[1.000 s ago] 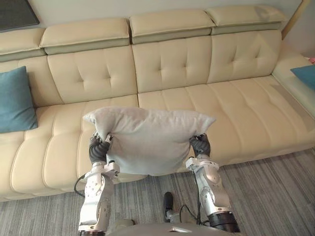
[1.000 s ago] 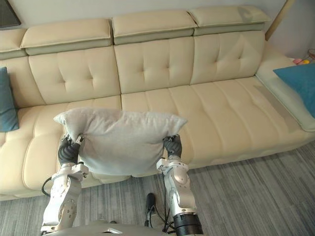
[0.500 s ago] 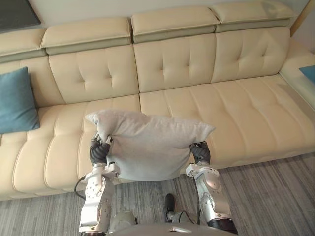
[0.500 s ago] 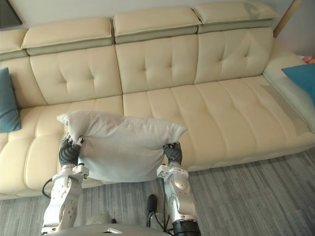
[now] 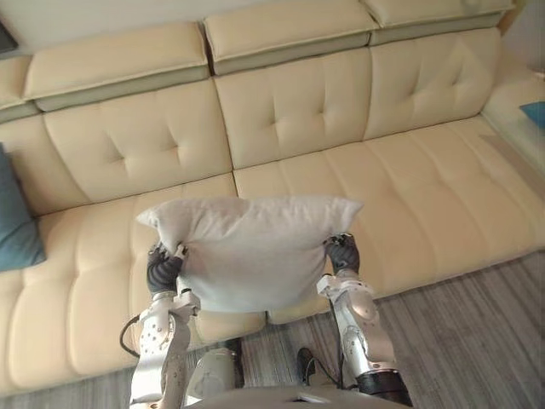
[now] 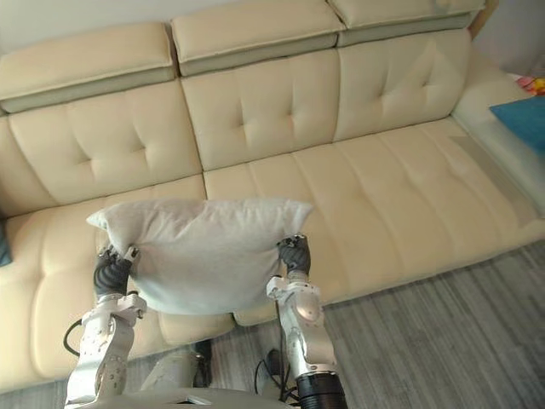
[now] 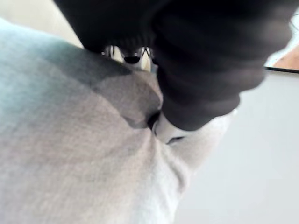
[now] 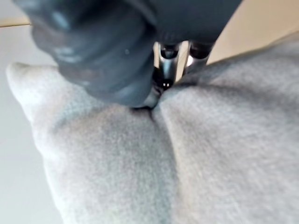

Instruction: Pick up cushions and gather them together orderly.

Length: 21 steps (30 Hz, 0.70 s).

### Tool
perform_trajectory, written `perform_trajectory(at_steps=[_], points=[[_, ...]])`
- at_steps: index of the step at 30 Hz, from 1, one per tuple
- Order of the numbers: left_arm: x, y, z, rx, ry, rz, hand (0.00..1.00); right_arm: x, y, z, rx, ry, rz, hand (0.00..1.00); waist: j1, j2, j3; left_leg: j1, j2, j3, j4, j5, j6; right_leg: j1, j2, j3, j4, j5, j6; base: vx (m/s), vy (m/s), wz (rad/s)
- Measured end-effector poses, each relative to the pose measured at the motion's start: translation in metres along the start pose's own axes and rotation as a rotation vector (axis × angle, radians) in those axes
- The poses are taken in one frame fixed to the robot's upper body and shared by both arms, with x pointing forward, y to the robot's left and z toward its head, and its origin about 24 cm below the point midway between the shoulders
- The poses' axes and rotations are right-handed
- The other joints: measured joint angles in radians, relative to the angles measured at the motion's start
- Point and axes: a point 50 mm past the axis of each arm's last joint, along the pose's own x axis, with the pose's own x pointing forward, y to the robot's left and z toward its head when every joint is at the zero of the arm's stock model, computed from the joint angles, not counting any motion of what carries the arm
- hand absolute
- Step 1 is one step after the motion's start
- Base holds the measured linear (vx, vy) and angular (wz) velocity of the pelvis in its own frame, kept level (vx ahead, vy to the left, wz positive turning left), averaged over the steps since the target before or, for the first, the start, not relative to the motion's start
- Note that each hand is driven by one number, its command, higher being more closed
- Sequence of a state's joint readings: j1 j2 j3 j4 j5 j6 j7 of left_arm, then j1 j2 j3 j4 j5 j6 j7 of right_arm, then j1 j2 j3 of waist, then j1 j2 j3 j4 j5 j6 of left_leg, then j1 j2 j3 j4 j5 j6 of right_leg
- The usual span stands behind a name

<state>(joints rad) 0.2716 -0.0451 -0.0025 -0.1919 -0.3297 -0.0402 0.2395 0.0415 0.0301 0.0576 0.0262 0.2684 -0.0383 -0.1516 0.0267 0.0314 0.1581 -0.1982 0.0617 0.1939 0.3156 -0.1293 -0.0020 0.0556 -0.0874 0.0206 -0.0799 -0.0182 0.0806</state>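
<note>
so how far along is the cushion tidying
Done: the grey cushion is picked up. In hand: left hand and right hand pinch its sides, over the sofa edge. Left: gathering; one blue cushion sits far left, a second blue cushion far right.

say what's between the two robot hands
A soft grey fabric cushion, its sides pinched by the left robot hand and right robot hand, seen in the left eye view.
</note>
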Motion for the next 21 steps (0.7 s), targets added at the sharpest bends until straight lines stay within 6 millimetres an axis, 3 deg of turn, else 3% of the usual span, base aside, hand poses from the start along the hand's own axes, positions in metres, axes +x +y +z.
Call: perform_trajectory(at_steps=[1,4,5,6,7,8,9,10,11,13,17,21], points=[[0.0,-0.001,0.002,-0.007,-0.008,-0.002,1.0,0.001,0.001,0.0,-0.001,-0.001,0.005,1.0,0.002,0.001,-0.001,0.017,-0.012,0.019,0.014,-0.039,0.012,-0.021,-0.016,0.023,0.071,-0.044,0.036,0.3,0.172,-0.52],[0.001,-0.003,0.003,-0.01,-0.014,-0.003,1.0,0.005,-0.001,-0.006,-0.024,0.028,0.009,1.0,-0.004,0.0,-0.001,0.096,-0.031,0.058,-0.031,-0.052,0.029,-0.171,-0.042,-0.003,0.453,-0.158,0.071,0.23,0.109,-0.38],[0.001,-0.003,0.003,-0.008,-0.013,0.001,1.0,0.005,-0.001,-0.009,-0.04,0.037,0.009,1.0,-0.01,0.0,0.0,0.136,-0.035,0.055,-0.06,-0.056,0.038,-0.205,-0.054,-0.034,0.564,-0.159,0.069,0.23,0.065,-0.06],[0.001,-0.002,0.004,0.003,-0.017,-0.001,1.0,0.004,-0.002,-0.012,-0.056,0.051,0.006,1.0,-0.024,-0.003,-0.001,0.201,-0.038,0.05,-0.102,-0.057,0.039,-0.241,-0.076,-0.092,0.69,-0.186,0.022,0.24,0.014,0.1],[0.001,-0.002,0.005,0.008,-0.022,-0.002,1.0,0.004,0.0,-0.013,-0.052,0.053,0.008,1.0,-0.027,-0.007,-0.004,0.221,-0.04,0.046,-0.118,-0.057,0.039,-0.255,-0.086,-0.118,0.716,-0.21,0.004,0.23,-0.049,0.29],[0.003,-0.003,0.009,0.008,-0.037,-0.007,1.0,0.005,0.002,-0.012,-0.049,0.046,0.013,1.0,-0.036,-0.011,-0.007,0.235,-0.04,0.025,-0.132,-0.057,0.039,-0.279,-0.081,-0.142,0.699,-0.241,-0.022,0.23,-0.142,0.58],[0.006,-0.008,0.011,0.003,-0.05,-0.023,1.0,0.007,0.0,-0.009,-0.051,0.035,0.008,1.0,-0.049,-0.013,-0.008,0.23,-0.036,-0.009,-0.13,-0.055,0.034,-0.286,-0.043,-0.124,0.548,-0.225,-0.022,0.17,-0.146,0.75],[0.006,-0.01,0.013,0.007,-0.057,-0.037,1.0,0.005,-0.001,-0.007,-0.046,0.029,0.001,1.0,-0.052,-0.031,-0.013,0.224,-0.058,-0.034,-0.12,-0.062,0.017,-0.27,-0.032,-0.094,0.408,-0.08,-0.031,0.22,-0.186,0.95],[0.007,-0.016,0.01,-0.004,-0.045,-0.047,1.0,0.005,-0.009,-0.005,-0.071,0.021,-0.008,1.0,-0.056,0.01,-0.013,0.218,-0.041,-0.087,-0.116,-0.071,-0.003,-0.237,-0.021,-0.122,0.384,-0.071,-0.024,0.17,-0.099,0.65],[0.005,-0.023,0.007,-0.027,-0.038,-0.06,1.0,0.004,-0.017,-0.004,-0.099,0.022,-0.017,1.0,-0.055,0.036,-0.014,0.224,-0.018,-0.106,-0.119,-0.065,-0.013,-0.179,-0.002,-0.155,0.304,-0.042,-0.031,0.14,-0.072,0.43],[0.005,-0.027,0.009,-0.025,-0.047,-0.08,1.0,-0.006,-0.018,0.004,-0.081,-0.012,-0.018,1.0,-0.047,0.036,-0.016,0.227,-0.015,-0.171,-0.103,-0.055,-0.024,-0.086,0.008,-0.219,0.207,-0.012,-0.03,0.02,-0.039,0.49],[0.006,-0.024,0.014,-0.006,-0.065,-0.086,1.0,-0.005,-0.011,0.011,-0.051,-0.05,-0.009,1.0,-0.033,0.036,-0.017,0.148,-0.012,-0.163,-0.014,-0.046,-0.039,-0.097,0.001,-0.248,0.199,0.0,-0.036,-0.1,0.006,0.34]])
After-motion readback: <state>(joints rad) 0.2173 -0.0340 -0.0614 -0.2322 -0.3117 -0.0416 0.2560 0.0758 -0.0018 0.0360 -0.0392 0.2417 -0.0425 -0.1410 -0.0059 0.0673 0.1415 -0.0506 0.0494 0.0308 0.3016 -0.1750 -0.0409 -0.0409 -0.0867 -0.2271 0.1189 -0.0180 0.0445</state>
